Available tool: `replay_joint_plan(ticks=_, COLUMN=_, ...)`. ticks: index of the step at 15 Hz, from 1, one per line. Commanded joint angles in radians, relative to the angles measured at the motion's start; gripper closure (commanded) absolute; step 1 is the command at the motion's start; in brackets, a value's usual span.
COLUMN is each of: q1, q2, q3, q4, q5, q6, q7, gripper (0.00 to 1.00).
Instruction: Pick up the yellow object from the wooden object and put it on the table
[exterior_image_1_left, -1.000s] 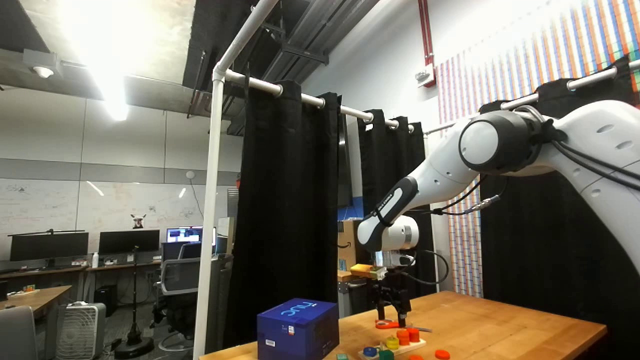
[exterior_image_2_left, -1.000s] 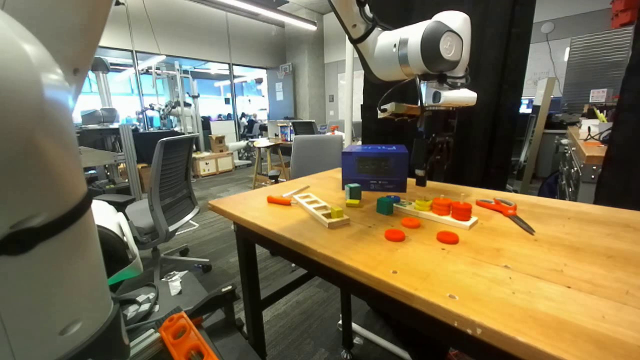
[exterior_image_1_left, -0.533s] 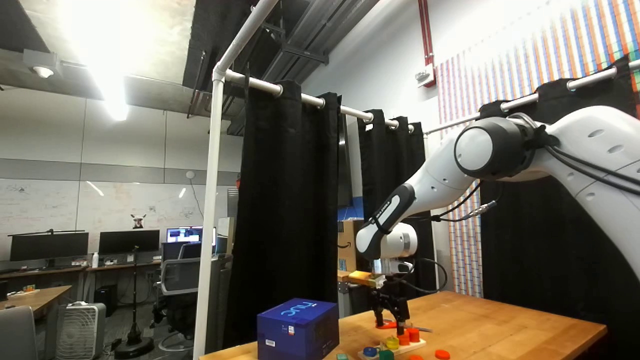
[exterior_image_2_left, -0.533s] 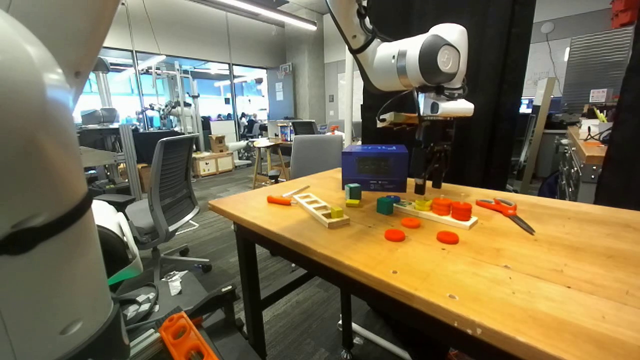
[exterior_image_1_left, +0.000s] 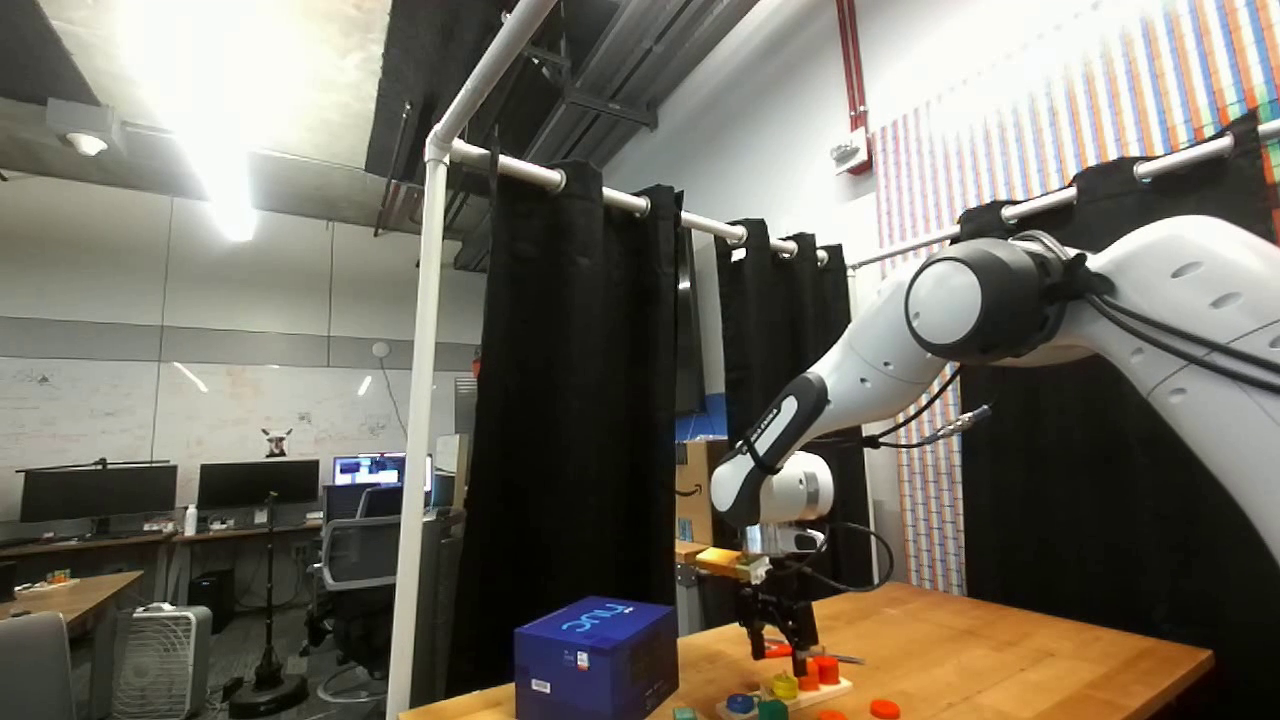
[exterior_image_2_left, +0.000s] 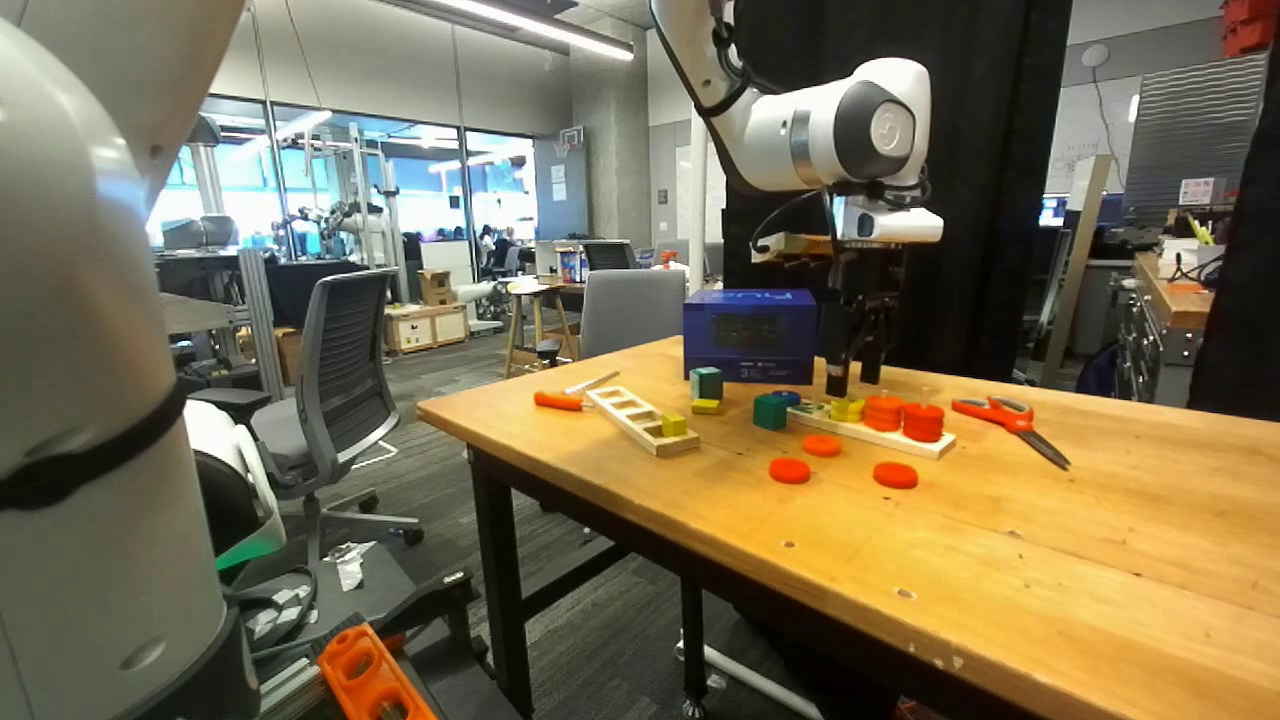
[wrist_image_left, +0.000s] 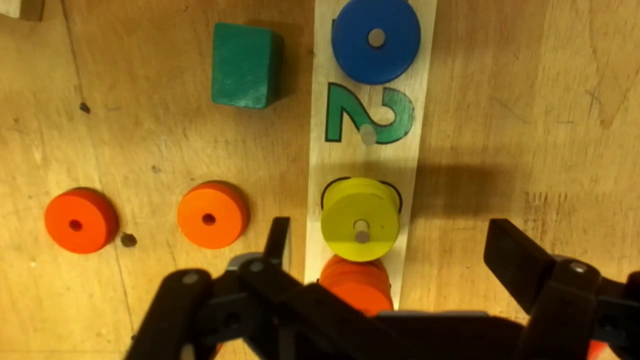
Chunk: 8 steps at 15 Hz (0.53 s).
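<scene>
I take the yellow rings (wrist_image_left: 350, 215) as my target: they sit threaded on the middle peg (wrist_image_left: 361, 231) of the pegged wooden board (wrist_image_left: 360, 162), so I expect them to come off only with a straight lift. Towards one end of the board come a bare peg (wrist_image_left: 368, 135) and then a blue ring (wrist_image_left: 376, 65); towards its other end, crowding the yellow, rise two orange-red stacks (exterior_image_2_left: 922, 424). A green block (wrist_image_left: 240, 67) and loose orange discs (wrist_image_left: 212, 205) lie beside the board on the surface (exterior_image_2_left: 1000, 560). Well apart from the board, in an exterior view, a yellow block (exterior_image_2_left: 673, 424) rests in a slotted tray (exterior_image_2_left: 678, 447); it could suit the wording too, but I'm poised over the board, so I favour the rings. The end effector (wrist_image_left: 390, 232) hangs above the board with its fingers (wrist_image_left: 515, 262) spread wide, one to each side of it, holding nothing and, as far as I can see, touching nothing. I judge this straddle is meant to pinch the rings by their flanks and spare the stacks. From the wrist view I can't be sure of the centring, so I'd go down slowly over the board
</scene>
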Motion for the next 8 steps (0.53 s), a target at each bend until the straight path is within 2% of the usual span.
replay_joint_plan(ticks=1, q1=0.011, q2=0.006, q3=-0.014, q4=-0.005, q5=-0.001, q6=0.04, q7=-0.014, gripper=0.0)
replay_joint_plan(ticks=8, q1=0.011, q2=0.014, q3=-0.016, q4=-0.021, q5=0.001, q6=0.077, q7=-0.019, gripper=0.0)
